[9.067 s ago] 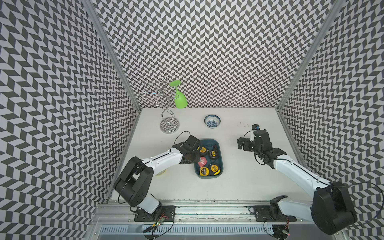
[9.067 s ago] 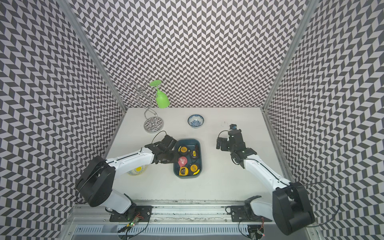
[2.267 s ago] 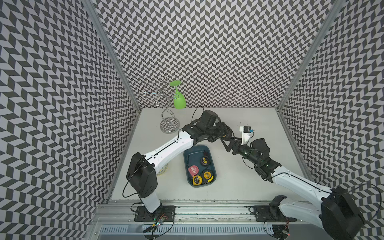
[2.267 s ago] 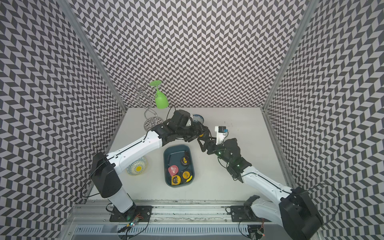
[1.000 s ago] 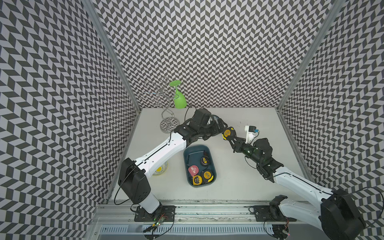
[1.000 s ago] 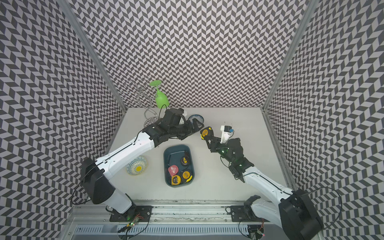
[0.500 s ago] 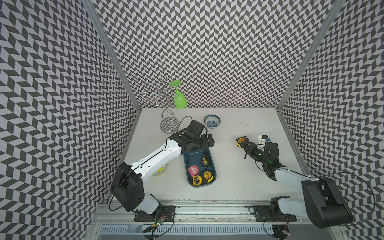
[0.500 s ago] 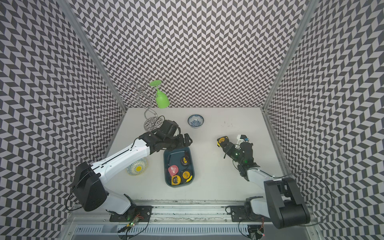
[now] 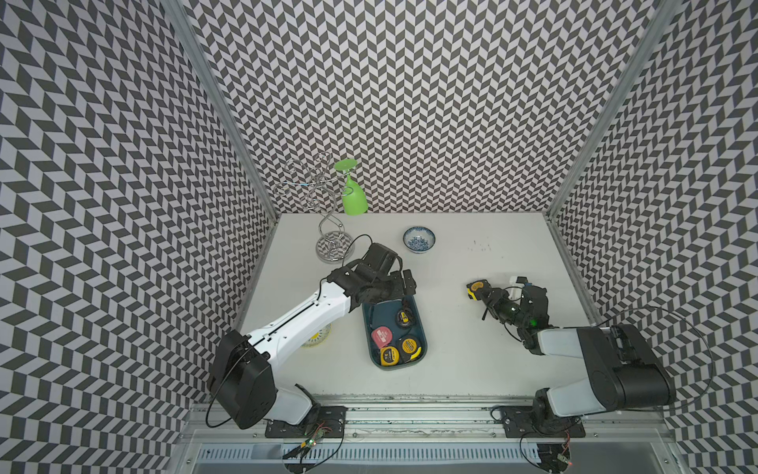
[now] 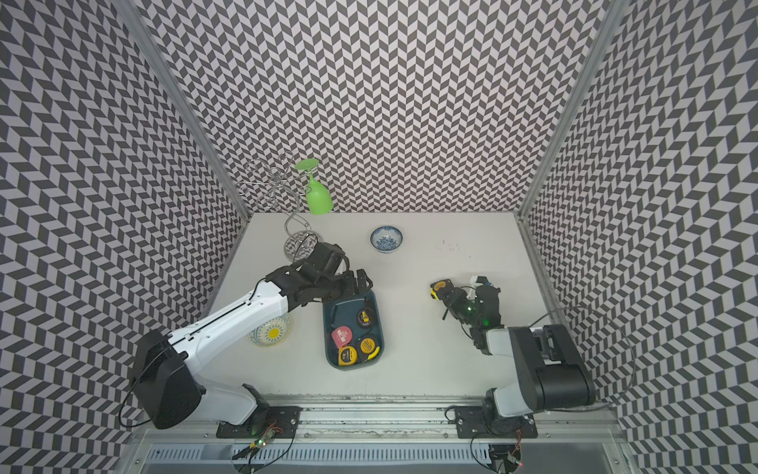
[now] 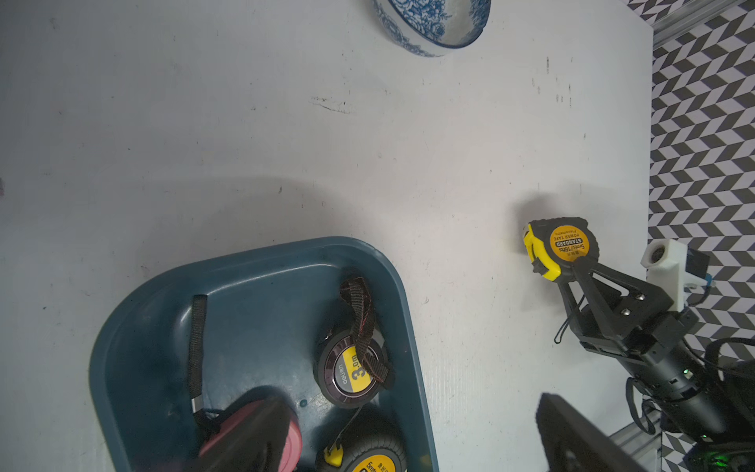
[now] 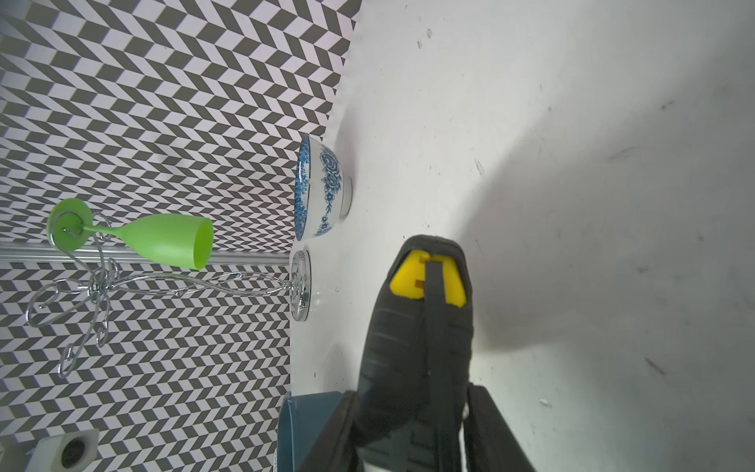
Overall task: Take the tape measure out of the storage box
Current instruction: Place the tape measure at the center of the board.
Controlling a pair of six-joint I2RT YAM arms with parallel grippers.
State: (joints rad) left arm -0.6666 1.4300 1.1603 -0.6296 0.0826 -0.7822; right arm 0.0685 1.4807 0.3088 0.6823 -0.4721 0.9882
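Okay, white table (image 9: 471, 369) first: mostly bare on my right side. The blue storage box (image 9: 379, 318) sits near the middle with its long side running front to back. Four other tapes (image 9: 389, 355) lie in it: a black one with a strap, a pink one, and two yellow-faced ones at the near end.

My left pincer (image 9: 402, 285) hangs over the far rim of the box, jaws spread wide and gripping nothing. My guess is that it is parked there to go in for another one or to steady the box.

My right pincer (image 9: 480, 293) is out over bare table, well apart from the box, and clenched on the tape measure (image 9: 476, 286). So the task's thing is out of the box, held low over the tabletop. I can't tell whether it touches the surface.

The right wrist view shows my fingers (image 12: 339, 433) squeezing the two flat sides at the back end, with the ribbed edge facing the camera. I'd say the flat sides give a firmer seat than the rounded edge, and the low carry suits a gentle set-down.

Looks: a chunky black rubber case (image 11: 566, 245) with a round orange-yellow label (image 11: 569, 242) reading STANDARD, and a yellow nose pointing away from my wrist. A thin black cord (image 11: 561, 331) dangles under the fingers.
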